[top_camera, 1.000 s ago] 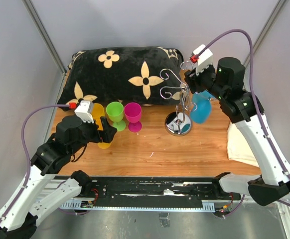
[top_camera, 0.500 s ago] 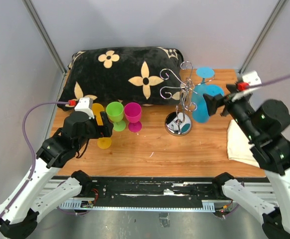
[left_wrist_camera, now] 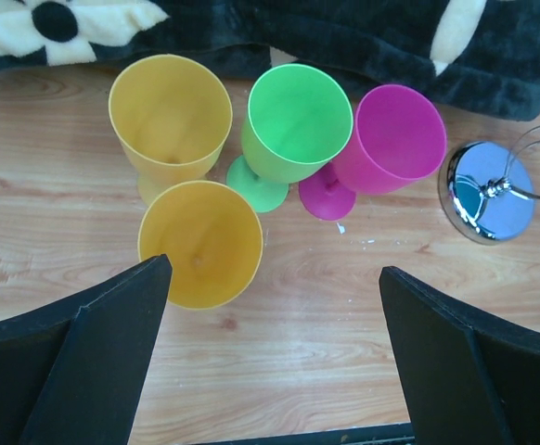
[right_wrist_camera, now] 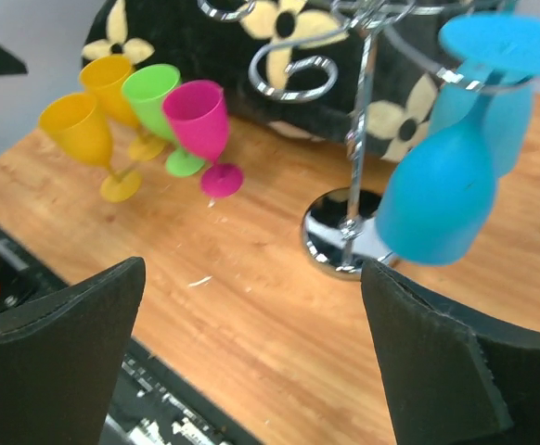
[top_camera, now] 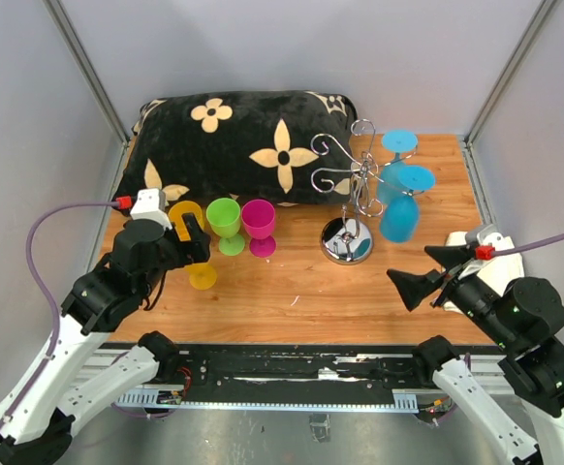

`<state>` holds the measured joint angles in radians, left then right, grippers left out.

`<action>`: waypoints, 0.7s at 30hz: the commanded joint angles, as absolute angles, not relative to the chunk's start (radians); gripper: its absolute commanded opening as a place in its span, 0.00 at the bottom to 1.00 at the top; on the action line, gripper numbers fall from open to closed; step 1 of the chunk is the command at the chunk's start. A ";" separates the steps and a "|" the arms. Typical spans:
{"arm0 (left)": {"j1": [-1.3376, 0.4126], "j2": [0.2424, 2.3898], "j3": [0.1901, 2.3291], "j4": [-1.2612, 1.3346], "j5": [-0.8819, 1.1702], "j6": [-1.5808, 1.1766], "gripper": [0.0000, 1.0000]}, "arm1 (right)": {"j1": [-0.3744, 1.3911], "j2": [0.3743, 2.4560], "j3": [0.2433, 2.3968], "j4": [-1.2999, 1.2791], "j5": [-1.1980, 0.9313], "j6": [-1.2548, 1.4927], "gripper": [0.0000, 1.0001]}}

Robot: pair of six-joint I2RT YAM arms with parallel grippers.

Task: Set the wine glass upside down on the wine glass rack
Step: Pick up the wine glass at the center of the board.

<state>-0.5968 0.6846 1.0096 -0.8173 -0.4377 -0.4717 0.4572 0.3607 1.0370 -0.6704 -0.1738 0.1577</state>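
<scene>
Two blue wine glasses (top_camera: 399, 218) hang bowl-down on the wine glass rack (top_camera: 348, 242); the right gripper (top_camera: 408, 263) is spread, empty, well apart. Spread too, the left gripper (left_wrist_camera: 275, 269) hovers over yellow wine glasses (left_wrist_camera: 200, 243), probably grasping one next.

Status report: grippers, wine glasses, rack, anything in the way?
Left gripper open above front yellow glass; right gripper open, empty, away from rack. Two blue glasses hang upside down on rack. Nothing in the way.

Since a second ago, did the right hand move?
Yes. The right hand pulled back from the wine glass rack, toward the near edge of the table.
</scene>
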 commanded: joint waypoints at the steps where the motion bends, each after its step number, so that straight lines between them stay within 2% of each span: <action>1: -0.589 0.646 1.022 -0.791 -0.455 -0.479 1.00 | 0.443 0.276 0.977 -0.739 -0.299 0.256 0.99; 8: -0.589 0.606 1.007 -0.793 -0.412 -0.474 1.00 | 0.443 0.135 0.884 -0.709 -0.270 0.259 0.98; 14: -0.590 0.563 1.015 -0.795 -0.402 -0.463 1.00 | 0.443 0.177 0.884 -0.701 -0.273 0.214 0.98; 18: -0.590 0.537 1.005 -0.787 -0.397 -0.454 1.00 | 0.443 0.240 0.820 -0.599 -0.352 0.247 0.99; 21: -0.589 0.525 0.992 -0.784 -0.393 -0.452 1.00 | 0.444 0.319 0.751 -0.507 -0.389 0.275 0.95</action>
<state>-0.5968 0.5449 1.0073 -0.8162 -0.4030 -0.4675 0.4572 0.2298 0.8326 -0.6376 -0.3115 0.2379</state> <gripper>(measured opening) 0.994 0.968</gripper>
